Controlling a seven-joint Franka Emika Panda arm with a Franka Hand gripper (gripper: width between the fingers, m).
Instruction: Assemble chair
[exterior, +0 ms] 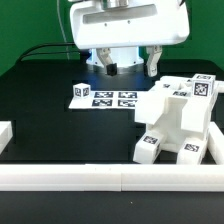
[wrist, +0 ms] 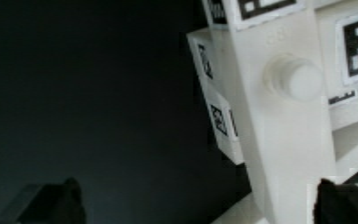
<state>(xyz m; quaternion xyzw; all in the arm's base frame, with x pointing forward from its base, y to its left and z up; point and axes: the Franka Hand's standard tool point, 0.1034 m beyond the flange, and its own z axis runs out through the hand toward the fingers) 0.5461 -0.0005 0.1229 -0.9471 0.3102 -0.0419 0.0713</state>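
White blocky plastic chair (exterior: 178, 118), tagged in black and white squares, lies tipped against the long white border rail (exterior: 110, 178) at the exterior view's right, which I judge braces it. My arm's two-finger gripper (exterior: 128, 68) hangs above the matte black table (exterior: 45, 105), jaws spread wide, empty. A round peg (wrist: 297, 74) shows.

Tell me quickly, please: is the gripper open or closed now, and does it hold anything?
Gripper: open, holding nothing; the chair sits on the table, not gripped.
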